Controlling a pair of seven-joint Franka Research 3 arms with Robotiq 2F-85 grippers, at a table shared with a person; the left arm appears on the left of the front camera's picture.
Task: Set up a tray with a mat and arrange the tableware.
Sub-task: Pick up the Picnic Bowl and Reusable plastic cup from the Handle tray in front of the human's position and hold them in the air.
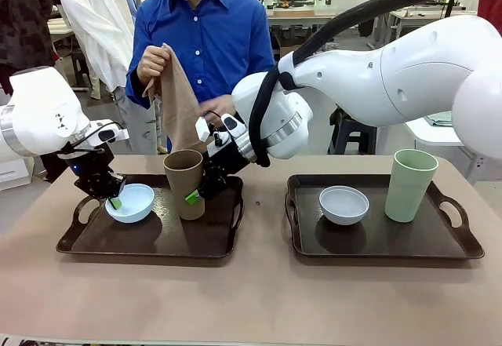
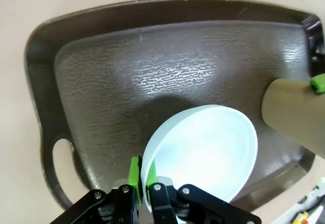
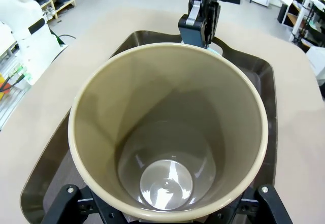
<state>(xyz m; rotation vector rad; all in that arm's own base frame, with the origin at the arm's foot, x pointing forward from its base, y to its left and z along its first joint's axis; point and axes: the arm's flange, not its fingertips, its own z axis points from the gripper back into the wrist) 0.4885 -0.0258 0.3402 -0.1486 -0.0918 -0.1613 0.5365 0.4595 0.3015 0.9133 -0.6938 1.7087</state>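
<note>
Grippers both clamped on tableware over the left tray (image 1: 149, 240).

- Left gripper (image 2: 142, 176): green pads pinch the rim of the pale blue bowl (image 2: 203, 153), one pad inside the rim and one outside. From the pinch, the bowl runs away toward the tray's middle. It is tilted, with the gripped edge on the handle side. Cannot tell whether its base touches the tray.
- Right gripper (image 1: 194, 195): shut around the brown cup (image 1: 185, 183), low on its wall, reaching in from the cup's right. The cup's long axis is near upright, leaning slightly, with its mouth open to the wrist camera. Its base is at the tray floor, just beside the bowl.
- Each arm holds the piece nearer to it, and the arms do not cross.
- Right tray (image 1: 376, 240): the white bowl (image 1: 343, 204) and the pale green cup (image 1: 411, 185) stand there, apart from each other and well away from both grippers.
- Person's hand (image 1: 153, 63): holds a tan cloth (image 1: 179, 103) hanging behind the brown cup, beyond the left tray's far edge.

Judgement: the cloth looks like the mat. The next move probably turns on lifting the bowl and cup straight up to free the tray floor. The cup should stay vertical, and the bowl, held at only one edge, may swing.
</note>
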